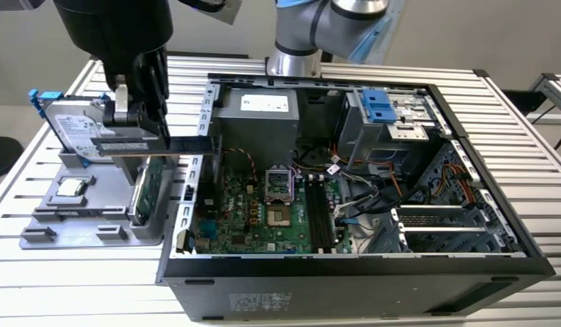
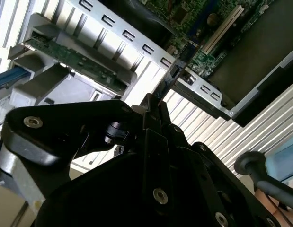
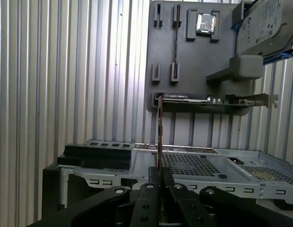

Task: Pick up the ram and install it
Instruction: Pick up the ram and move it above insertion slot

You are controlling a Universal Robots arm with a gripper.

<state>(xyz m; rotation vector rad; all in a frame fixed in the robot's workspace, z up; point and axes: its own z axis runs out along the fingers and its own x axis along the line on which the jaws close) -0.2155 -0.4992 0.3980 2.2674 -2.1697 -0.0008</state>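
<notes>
Black tool (image 3: 159, 182) clamps the ram (image 3: 159, 137) edge-on, its pale label (image 1: 126, 145) unreadable, by the grey tray (image 1: 90, 204).

The arm (image 1: 303, 30) stood at the far side, its silver and blue joints near the middle of the exterior view. Its black wrist housing (image 1: 112, 27) hung at that view's far left. Below the housing, the end effector (image 1: 135, 133) pointed down. It was clamped on the ram (image 1: 126, 145), held level and on edge. In the first wrist view the thin stick ran out from between the black fingertips (image 3: 166, 177), which pressed against it from both sides.
</notes>
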